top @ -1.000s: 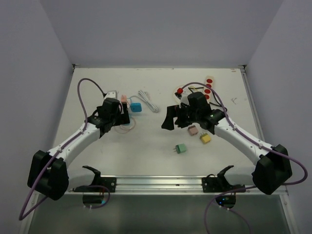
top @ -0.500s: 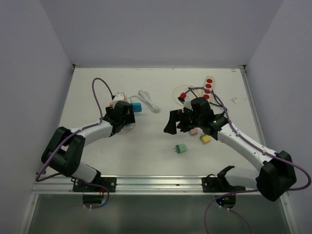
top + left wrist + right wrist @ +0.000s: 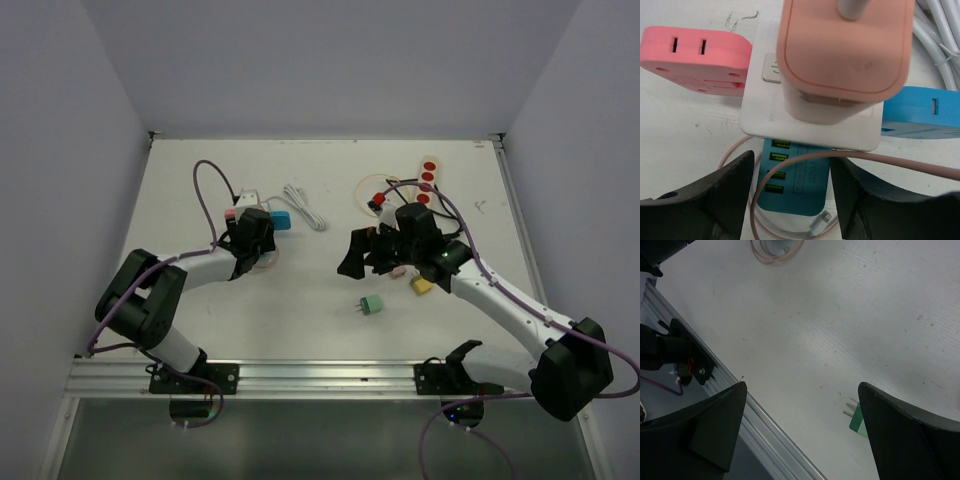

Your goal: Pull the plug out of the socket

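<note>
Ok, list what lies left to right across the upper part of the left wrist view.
Red adapter → peach plug, seated on the white socket → blue adapter.

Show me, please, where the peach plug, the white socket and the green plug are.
peach plug point(image 3: 845, 60), left wrist view, middle of its flat back face.
white socket point(image 3: 765, 112), left wrist view, bare lower left corner.
green plug point(image 3: 372, 304), top external view, middle of its body.
</note>
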